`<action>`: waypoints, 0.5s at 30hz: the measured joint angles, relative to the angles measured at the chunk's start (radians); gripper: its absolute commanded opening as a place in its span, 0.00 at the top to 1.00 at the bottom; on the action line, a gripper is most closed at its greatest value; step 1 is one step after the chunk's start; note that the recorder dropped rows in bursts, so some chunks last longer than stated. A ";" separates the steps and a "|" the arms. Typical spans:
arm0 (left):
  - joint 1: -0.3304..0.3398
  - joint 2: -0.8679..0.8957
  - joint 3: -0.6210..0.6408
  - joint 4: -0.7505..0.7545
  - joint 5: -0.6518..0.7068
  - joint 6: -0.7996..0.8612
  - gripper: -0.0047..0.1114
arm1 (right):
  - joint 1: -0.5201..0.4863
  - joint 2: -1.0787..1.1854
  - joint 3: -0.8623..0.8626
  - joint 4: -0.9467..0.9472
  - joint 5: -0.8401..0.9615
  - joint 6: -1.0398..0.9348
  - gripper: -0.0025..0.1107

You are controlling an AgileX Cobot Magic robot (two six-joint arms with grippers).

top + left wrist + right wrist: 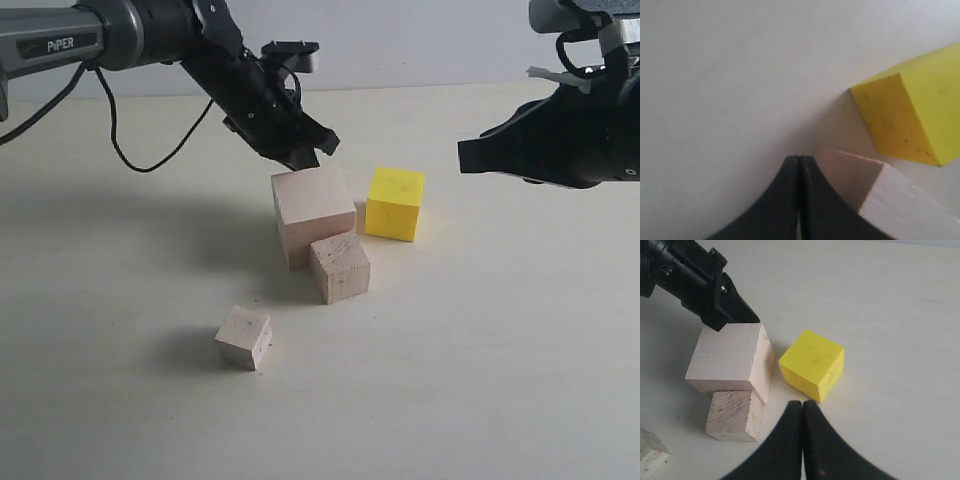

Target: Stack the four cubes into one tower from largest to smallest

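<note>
Left arm (pixel 150 35): reaches in from the far left, slanted down toward the middle of the table (pixel 500 350).
Small cube (pixel 244 337): pale wood, alone at near left, well apart from the others.
Left gripper (pixel 318 150): jaws pressed together, nothing held; tips down at the far top edge of the large cube, contact unclear.
Large cube (pixel 312 212): pale wood, flat on the table at centre.
Medium cube (pixel 340 267): pale wood, right against the large cube's near side.
Yellow cube (pixel 394 204): just right of the large cube, a narrow gap between.
Right gripper (pixel 465 158): fully closed, empty; held level above the table, pointing left, right of the yellow cube.
</note>
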 measured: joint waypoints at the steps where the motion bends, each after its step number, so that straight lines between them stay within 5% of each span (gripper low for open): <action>1: -0.002 0.007 0.000 0.000 0.002 0.000 0.96 | 0.000 0.000 0.000 0.000 0.003 0.000 0.98; 15: -0.002 0.008 0.000 -0.059 0.061 0.122 0.96 | 0.000 0.040 0.000 0.046 0.045 0.002 0.98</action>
